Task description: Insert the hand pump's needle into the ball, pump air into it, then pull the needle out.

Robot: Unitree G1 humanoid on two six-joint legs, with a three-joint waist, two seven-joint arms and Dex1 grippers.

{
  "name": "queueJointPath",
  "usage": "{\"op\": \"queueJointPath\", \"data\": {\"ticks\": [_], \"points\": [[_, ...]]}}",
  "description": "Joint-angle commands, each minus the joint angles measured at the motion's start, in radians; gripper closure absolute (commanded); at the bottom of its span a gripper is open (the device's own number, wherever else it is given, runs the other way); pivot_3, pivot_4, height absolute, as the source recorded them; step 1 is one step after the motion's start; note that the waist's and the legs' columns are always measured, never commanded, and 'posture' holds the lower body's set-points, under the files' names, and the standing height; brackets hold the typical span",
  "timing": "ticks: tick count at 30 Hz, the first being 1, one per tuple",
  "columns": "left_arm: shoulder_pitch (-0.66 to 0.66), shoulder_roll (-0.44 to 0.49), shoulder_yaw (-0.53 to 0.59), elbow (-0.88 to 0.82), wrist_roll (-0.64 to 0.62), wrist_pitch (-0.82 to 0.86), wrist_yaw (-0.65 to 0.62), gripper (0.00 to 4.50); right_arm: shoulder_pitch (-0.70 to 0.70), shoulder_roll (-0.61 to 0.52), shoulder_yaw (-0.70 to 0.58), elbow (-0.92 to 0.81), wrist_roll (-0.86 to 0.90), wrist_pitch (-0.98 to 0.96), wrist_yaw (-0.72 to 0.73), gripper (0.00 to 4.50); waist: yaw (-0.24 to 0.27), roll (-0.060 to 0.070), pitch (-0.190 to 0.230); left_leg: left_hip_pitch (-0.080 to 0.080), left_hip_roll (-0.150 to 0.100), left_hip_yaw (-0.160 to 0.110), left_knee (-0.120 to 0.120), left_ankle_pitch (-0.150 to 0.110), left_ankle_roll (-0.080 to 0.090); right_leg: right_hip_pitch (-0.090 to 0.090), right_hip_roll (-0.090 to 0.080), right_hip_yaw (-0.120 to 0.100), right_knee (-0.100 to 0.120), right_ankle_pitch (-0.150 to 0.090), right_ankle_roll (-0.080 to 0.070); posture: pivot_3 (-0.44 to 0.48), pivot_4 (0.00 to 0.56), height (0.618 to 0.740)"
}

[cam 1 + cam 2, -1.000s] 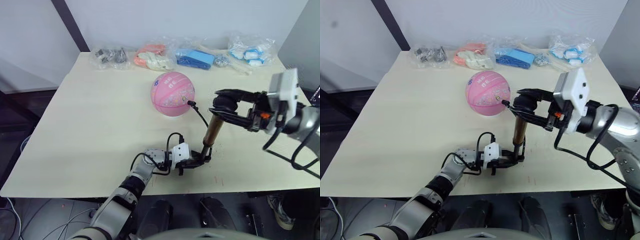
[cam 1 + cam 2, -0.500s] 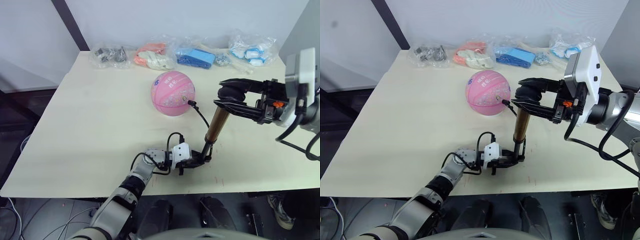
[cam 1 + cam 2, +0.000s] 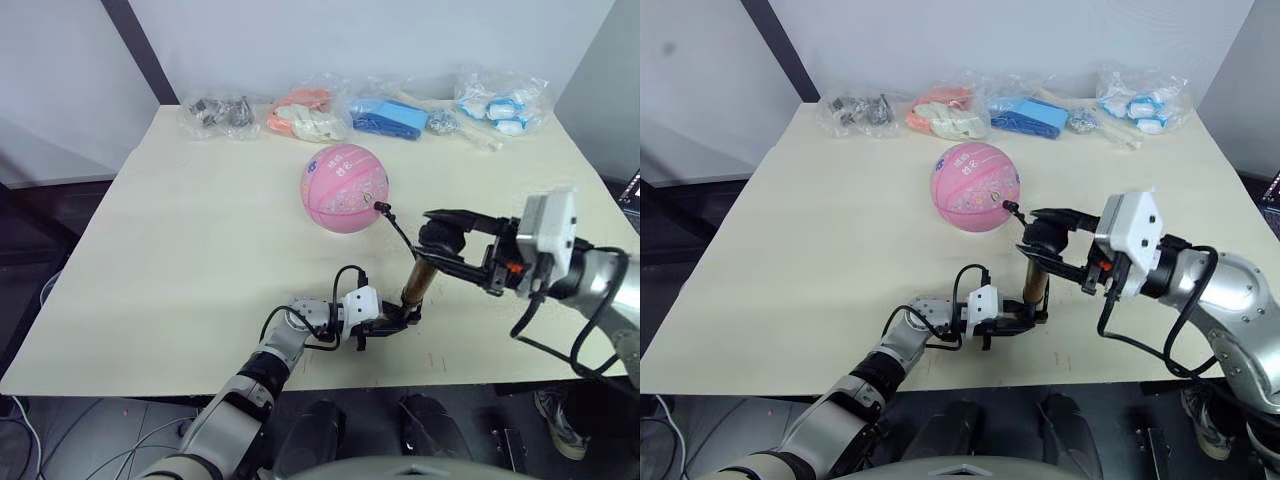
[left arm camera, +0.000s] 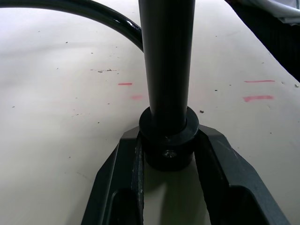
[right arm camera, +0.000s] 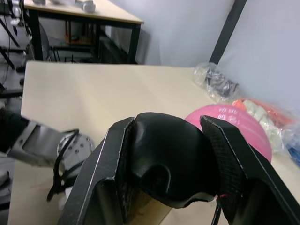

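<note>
Both hands grip the hand pump beside the ball.

The left hand pinches the hand pump at its black base on the desk, near its front edge. Farther back sits the pink ball, the hose's needle at its right side. The right hand clamps the pump's handle from the right.

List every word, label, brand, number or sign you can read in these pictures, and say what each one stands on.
No text can be read with certainty.
Ball: pale markings near the top look like writing, too small and blurred to read.
Bagged items at the table's far edge: no label legible.
Hand pump, held by the left pincer and right pincer: no print visible.
Table: red pen dashes, not letters.
</note>
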Motion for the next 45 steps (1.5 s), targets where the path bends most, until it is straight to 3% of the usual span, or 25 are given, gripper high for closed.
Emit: {"op": "queueJointPath", "data": {"ticks": [1, 8, 15, 28, 38, 45], "points": [[0.016, 0.006, -0.012, 0.005, 0.018, 0.005, -0.011, 3.38, 0.069, 0.027, 0.089, 0.062, -0.103, -0.054, 0.021, 2.69, -0.001, 0.000, 0.000, 0.000, 0.000, 0.000, 0.000, 0.000, 0.000, 0.000, 0.000, 0.000, 0.000, 0.000, 0.000, 0.000, 0.150, 0.740], [0.015, 0.007, -0.011, 0.006, 0.020, 0.005, -0.010, 3.38, 0.157, 0.112, 0.169, 0.183, -0.267, -0.227, 0.023, 2.69, -0.002, 0.000, 0.000, 0.002, 0.000, 0.000, 0.000, 0.000, -0.001, 0.001, 0.001, 0.002, 0.000, 0.000, 0.000, 0.000, 0.150, 0.740], [0.014, 0.011, -0.008, 0.008, 0.020, 0.005, -0.010, 3.38, 0.175, 0.136, 0.162, 0.184, -0.294, -0.240, 0.005, 2.69, -0.001, 0.000, 0.000, 0.004, 0.000, 0.000, -0.001, 0.000, 0.000, 0.003, 0.001, 0.002, 0.000, 0.000, 0.000, 0.000, 0.150, 0.740], [0.014, 0.011, -0.011, 0.011, 0.017, 0.004, -0.019, 3.38, -0.053, 0.022, -0.075, -0.008, 0.031, 0.089, -0.009, 2.69, 0.000, 0.000, 0.001, 0.003, 0.000, 0.000, -0.001, -0.001, 0.001, 0.002, 0.001, 0.002, -0.001, 0.000, 0.000, 0.000, 0.150, 0.740], [0.009, 0.004, -0.012, 0.020, 0.019, 0.000, -0.015, 3.38, -0.258, -0.087, -0.238, 0.012, 0.308, 0.265, -0.038, 2.69, 0.001, 0.000, 0.002, 0.000, 0.000, 0.000, -0.001, -0.001, 0.002, 0.000, -0.001, 0.002, -0.001, 0.000, 0.000, 0.000, 0.150, 0.740], [0.010, 0.004, -0.011, 0.021, 0.019, -0.001, -0.013, 3.38, -0.360, -0.153, -0.278, 0.046, 0.423, 0.333, -0.064, 2.69, 0.001, 0.001, 0.002, -0.003, 0.001, 0.000, 0.000, -0.001, 0.002, -0.003, -0.002, 0.001, -0.001, 0.000, 0.000, 0.000, 0.150, 0.740]]}}
